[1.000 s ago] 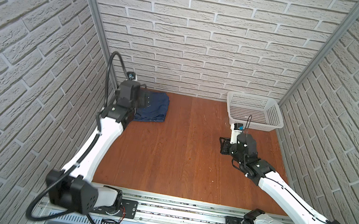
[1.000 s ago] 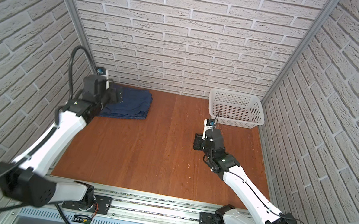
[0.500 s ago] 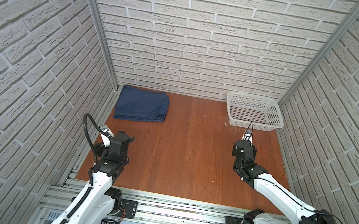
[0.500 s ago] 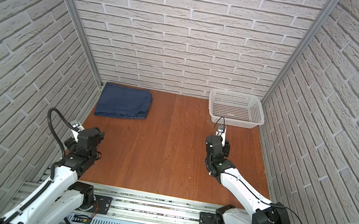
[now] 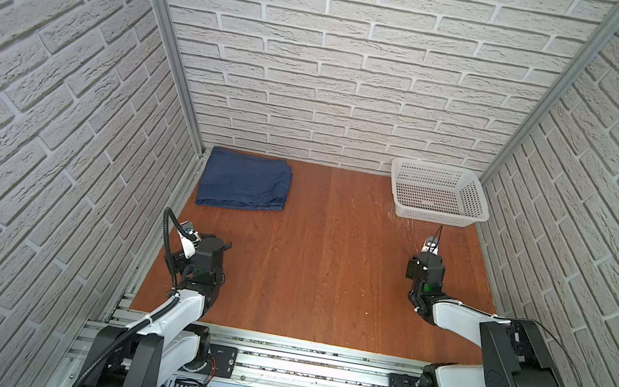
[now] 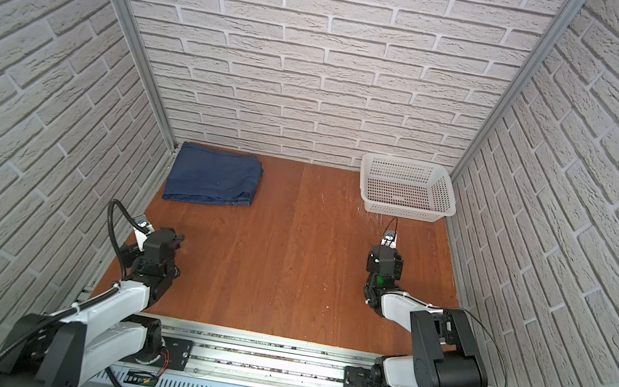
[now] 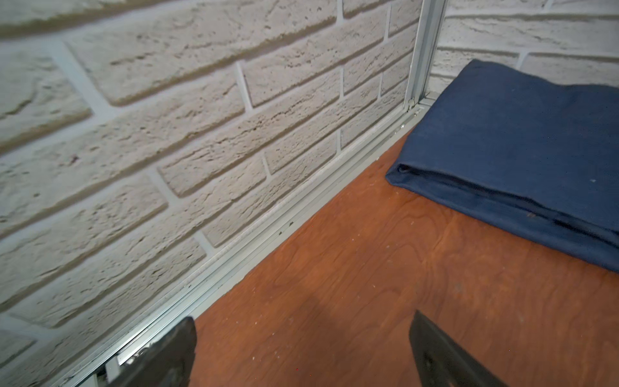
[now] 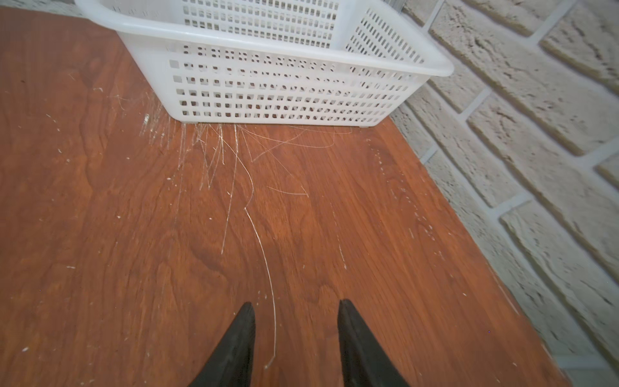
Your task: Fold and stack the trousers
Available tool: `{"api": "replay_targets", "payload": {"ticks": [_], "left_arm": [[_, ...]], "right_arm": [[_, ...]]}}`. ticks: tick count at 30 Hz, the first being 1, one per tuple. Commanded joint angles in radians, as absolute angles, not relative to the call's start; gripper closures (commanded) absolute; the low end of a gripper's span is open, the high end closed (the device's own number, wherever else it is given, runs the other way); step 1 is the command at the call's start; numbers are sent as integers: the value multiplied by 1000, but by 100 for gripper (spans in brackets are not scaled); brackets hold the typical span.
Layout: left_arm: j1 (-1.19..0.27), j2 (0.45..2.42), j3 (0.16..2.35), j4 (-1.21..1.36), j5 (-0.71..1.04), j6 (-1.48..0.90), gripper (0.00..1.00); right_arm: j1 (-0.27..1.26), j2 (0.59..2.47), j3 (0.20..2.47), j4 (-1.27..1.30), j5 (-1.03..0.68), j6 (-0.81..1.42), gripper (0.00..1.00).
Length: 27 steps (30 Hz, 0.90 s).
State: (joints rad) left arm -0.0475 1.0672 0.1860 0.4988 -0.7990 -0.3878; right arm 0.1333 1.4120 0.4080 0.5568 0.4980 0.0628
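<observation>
The trousers lie folded flat, level with and well left of the white basket; the job looks finished, though hidden layers cannot be checked. The left gripper, far left of the basket, has its jaws spread wide and empty. The right gripper, just before the basket, has its jaws parted on nothing.

Robot laboratory test cell. We see three panels of white imitation brick joined at bare aluminium posts, enclosing a wood-grain tabletop. Along its front edge a slotted metal rail with exposed wiring carries the left arm and the right arm.
</observation>
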Motion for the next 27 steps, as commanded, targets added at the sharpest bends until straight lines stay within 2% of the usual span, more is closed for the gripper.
{"api": "replay_targets", "payload": {"ticks": [1,3,4,6,8,10,12,16,17,19,20,21,27], "left_arm": [[-15,1181,179,829,-700,-320,2],[-1,1259,198,913,-647,-287,2],[6,1299,215,942,-615,-262,2],[13,1377,243,979,-580,-227,2],[21,1481,246,1119,-514,-188,2],[6,1442,283,981,-486,-186,4],[6,1486,286,1050,-447,-148,3],[1,1553,354,957,-285,-99,4],[3,1610,343,1072,-293,-78,2],[29,1563,356,956,-298,-137,2],[37,1590,349,1026,-295,-131,2],[36,1564,361,956,-290,-143,2],[24,1575,356,986,-286,-117,2]], "right_arm": [[114,1428,440,646,310,33,60],[104,1425,432,656,284,37,58],[91,1425,426,666,261,43,49],[72,1425,421,671,225,51,1],[56,1426,413,685,190,54,0],[54,1439,393,733,181,51,0],[54,1447,380,762,184,50,0],[55,1439,382,746,181,51,0],[54,1438,382,746,181,51,0],[55,1438,382,746,181,51,0],[55,1438,382,746,181,51,0],[55,1439,382,746,181,51,0],[55,1437,383,742,181,51,0]]}}
